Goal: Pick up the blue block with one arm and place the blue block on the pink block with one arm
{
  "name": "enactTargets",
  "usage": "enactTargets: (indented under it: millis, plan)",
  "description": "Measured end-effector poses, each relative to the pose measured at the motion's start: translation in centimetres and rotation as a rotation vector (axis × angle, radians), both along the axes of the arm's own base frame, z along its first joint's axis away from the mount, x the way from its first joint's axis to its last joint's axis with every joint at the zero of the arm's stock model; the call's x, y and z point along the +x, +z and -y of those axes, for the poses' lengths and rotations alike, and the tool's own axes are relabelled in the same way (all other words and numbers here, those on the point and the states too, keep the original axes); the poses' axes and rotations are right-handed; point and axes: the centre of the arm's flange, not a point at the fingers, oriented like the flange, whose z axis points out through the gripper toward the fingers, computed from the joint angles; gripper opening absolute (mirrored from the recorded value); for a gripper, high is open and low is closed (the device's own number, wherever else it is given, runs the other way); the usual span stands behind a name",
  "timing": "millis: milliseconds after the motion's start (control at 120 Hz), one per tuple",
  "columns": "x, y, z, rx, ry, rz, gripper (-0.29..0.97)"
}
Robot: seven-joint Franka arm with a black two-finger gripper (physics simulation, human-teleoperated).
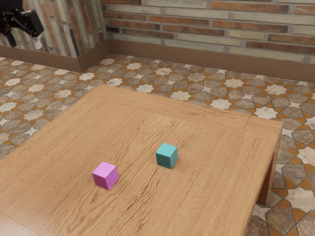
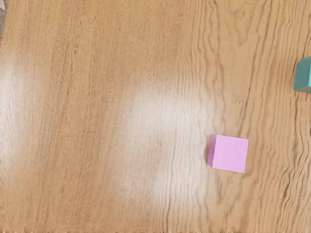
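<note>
The blue block [image 1: 167, 156], teal-blue in shade, rests on the wooden table [image 1: 147, 123] toward the exterior view's right of centre. The pink block [image 1: 105, 175] sits on the table a short way to its left and nearer the front edge, apart from it. My black gripper [image 1: 22, 23] hangs high at the exterior view's upper left, far above and away from both blocks, holding nothing. From the wrist view I look down on the pink block [image 2: 228, 154], with a sliver of the blue block [image 2: 303, 74] at the picture's edge.
The table's right edge [image 1: 273, 147] drops to a patterned tile floor [image 1: 216, 83]. Brick walls [image 1: 206, 24] stand behind the table.
</note>
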Motion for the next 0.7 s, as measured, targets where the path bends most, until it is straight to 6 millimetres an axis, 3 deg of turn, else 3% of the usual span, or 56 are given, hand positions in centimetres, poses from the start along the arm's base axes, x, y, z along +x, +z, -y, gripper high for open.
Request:
enactTargets:
  millis: [208,317,383,475,558,600,700]
  plan:
    - [0.7,-0.9,2.0,-0.018,-0.045,-0.033,0.68]
    - [1.4,-2.8,3.8,-0.025,-0.089,-0.1,0.68]
    - [1.8,-6.5,6.4,-0.028,-0.174,-0.15,0.68]
    - [2.8,-14.6,11.3,-0.053,-0.377,-0.183,0.68]
    - [5.9,-20.5,15.0,-0.087,-0.57,-0.164,0.68]
    - [7.0,-22.0,16.7,-0.097,-0.654,-0.143,0.68]
    - [8.5,-23.0,20.2,-0.069,-0.861,-0.082,0.68]
